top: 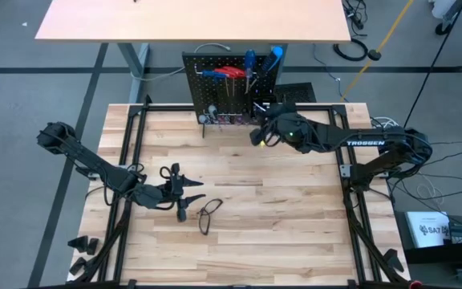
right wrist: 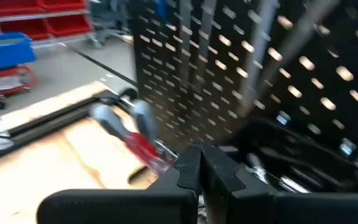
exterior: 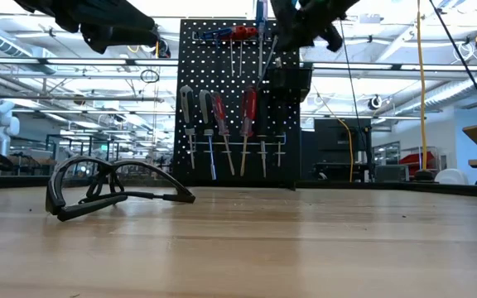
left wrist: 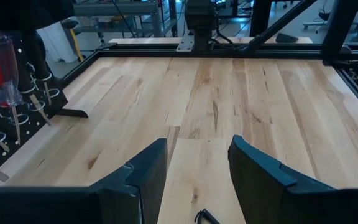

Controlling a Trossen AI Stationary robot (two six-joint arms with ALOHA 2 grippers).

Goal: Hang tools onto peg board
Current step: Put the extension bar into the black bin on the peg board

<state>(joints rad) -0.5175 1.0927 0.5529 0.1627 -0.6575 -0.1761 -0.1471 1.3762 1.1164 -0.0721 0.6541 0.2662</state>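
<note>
Right gripper (top: 257,138) fingers pressed together, empty, up beside the small black bin (right wrist: 303,163) on the peg board (top: 231,88). Left gripper (top: 184,189) spread wide, empty, low over table (top: 295,209). Black glasses (top: 208,213) lying just beside it. Screwdrivers (exterior: 230,124) hanging on board.

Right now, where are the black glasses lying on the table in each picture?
High view: the black glasses lie on the table's near left part, just right of the left gripper.
Low view: they lie at the left, on the wood.
Left wrist view: only a bit of something black at the bottom edge; can't tell.
Right wrist view: not in it.
Shared landmark: the peg board, behind the glasses in the low view.
</note>
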